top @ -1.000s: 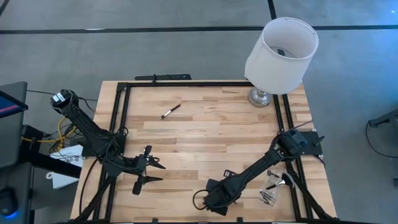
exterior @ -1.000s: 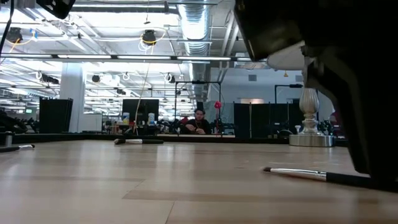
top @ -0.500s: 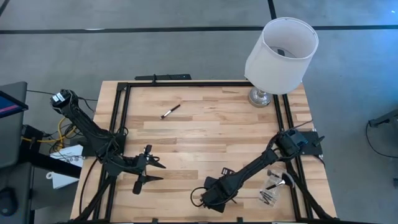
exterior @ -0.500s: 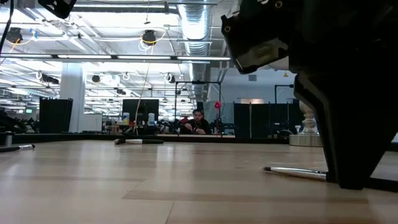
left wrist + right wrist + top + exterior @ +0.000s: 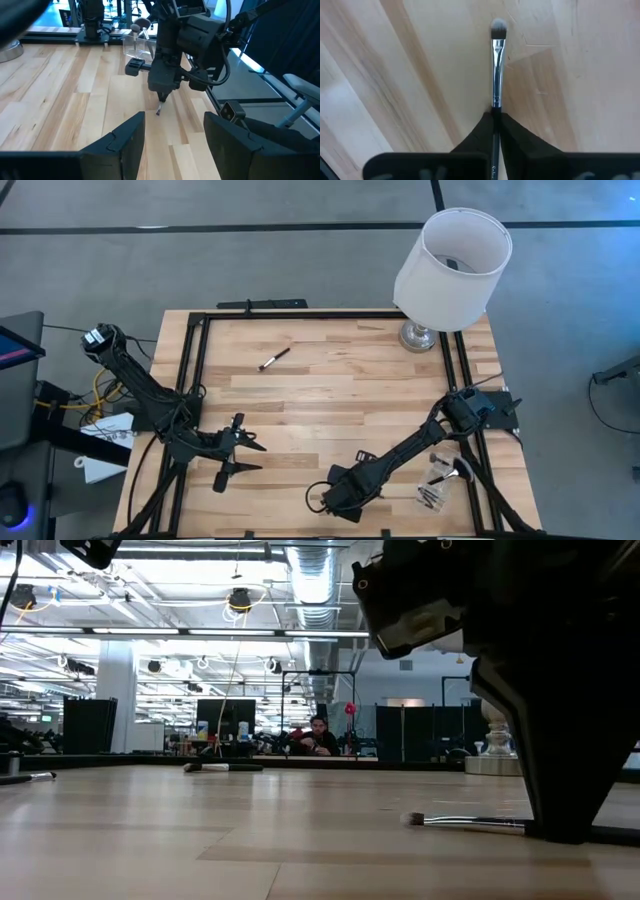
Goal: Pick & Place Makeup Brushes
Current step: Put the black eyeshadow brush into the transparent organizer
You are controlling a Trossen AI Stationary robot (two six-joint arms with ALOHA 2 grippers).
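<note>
The right gripper point(image 5: 496, 117) is down at the tabletop point(image 5: 330, 395) near its front edge, fingers point(image 5: 520, 137) clamped together on the black handle of a makeup brush point(image 5: 496, 70). The brush's long axis runs straight out ahead between the fingers, silver ferrule and pale tip pointing away from them, and in the low view it lies flat on the wood, its tip point(image 5: 412, 820) well clear of the gripper. This arm is much the nearer; a lift looks to me like the coming move. To the right of these fingers a clear container point(image 5: 442, 480) at the table's right edge holds more brushes, one with a fluffy head. Farther off, the left gripper point(image 5: 240, 455) waits high over the left side, fingers point(image 5: 127, 140) spread apart and empty. Beyond, another brush point(image 5: 274, 359) lies alone toward the far side, and a lamp point(image 5: 450, 265) with a white shade stands at the far right corner. Past the table an open workroom shows, a person point(image 5: 318, 735) seated far back.
</note>
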